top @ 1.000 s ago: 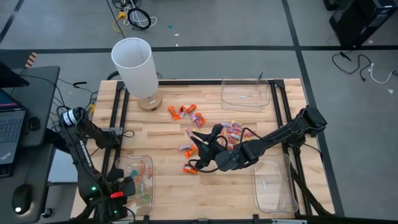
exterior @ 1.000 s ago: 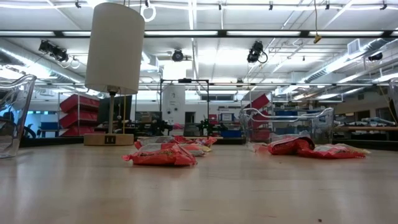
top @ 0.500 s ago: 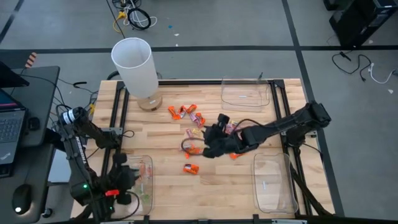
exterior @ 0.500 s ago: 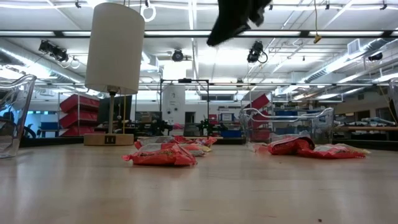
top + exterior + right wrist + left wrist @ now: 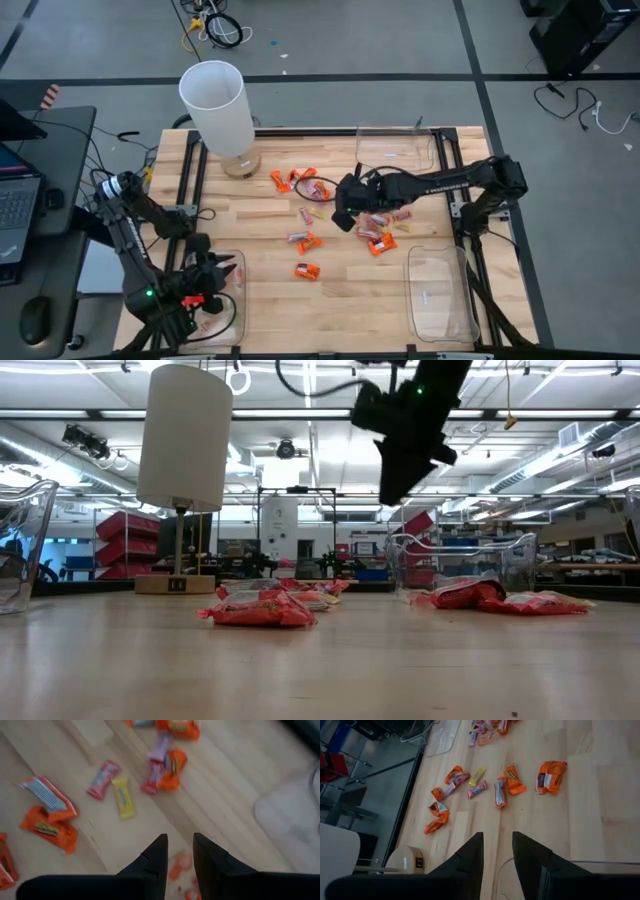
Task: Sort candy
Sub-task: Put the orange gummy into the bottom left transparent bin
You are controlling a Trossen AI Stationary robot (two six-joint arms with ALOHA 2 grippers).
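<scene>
One piece only: right gripper (image 5: pixel 342 218) hovers empty, fingers slightly parted, candy (image 5: pixel 382 243) just beside it. You drop straight onto an isolated wrapper, pinch midway.

Both arms are matt black, built of slim jointed segments with black cables looped alongside. The left arm (image 5: pixel 150 262) shows small green lights and a red part; each hand ends in two flat dark fingers (image 5: pixel 470 860).

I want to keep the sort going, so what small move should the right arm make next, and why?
Probably lower the right gripper onto a loose candy below it. It hangs above the scattered pile with nothing between its fingers, and the left gripper waits over the near-left tray.
</scene>
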